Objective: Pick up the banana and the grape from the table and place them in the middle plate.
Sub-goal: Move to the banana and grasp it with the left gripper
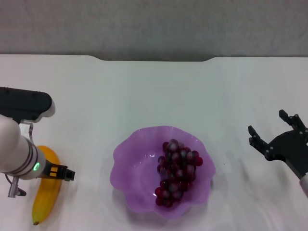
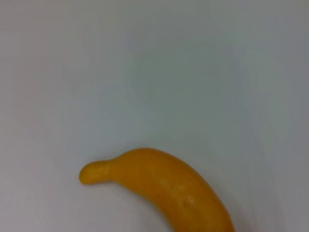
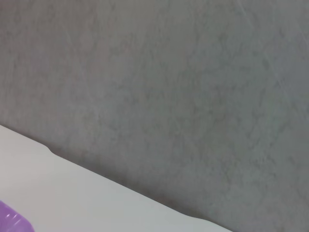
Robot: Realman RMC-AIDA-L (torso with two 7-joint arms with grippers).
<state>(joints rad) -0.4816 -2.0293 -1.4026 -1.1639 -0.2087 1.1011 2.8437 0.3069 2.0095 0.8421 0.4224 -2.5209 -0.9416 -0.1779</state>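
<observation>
The banana lies on the white table at the front left; it also shows close up in the left wrist view. My left gripper is low over the banana's far half, and the arm hides part of the fruit. The grape bunch lies inside the purple middle plate, in its right half. My right gripper is open and empty above the table, right of the plate. A sliver of the plate shows in the right wrist view.
The table's notched far edge runs in front of a grey wall. Bare tabletop lies between the plate and each arm.
</observation>
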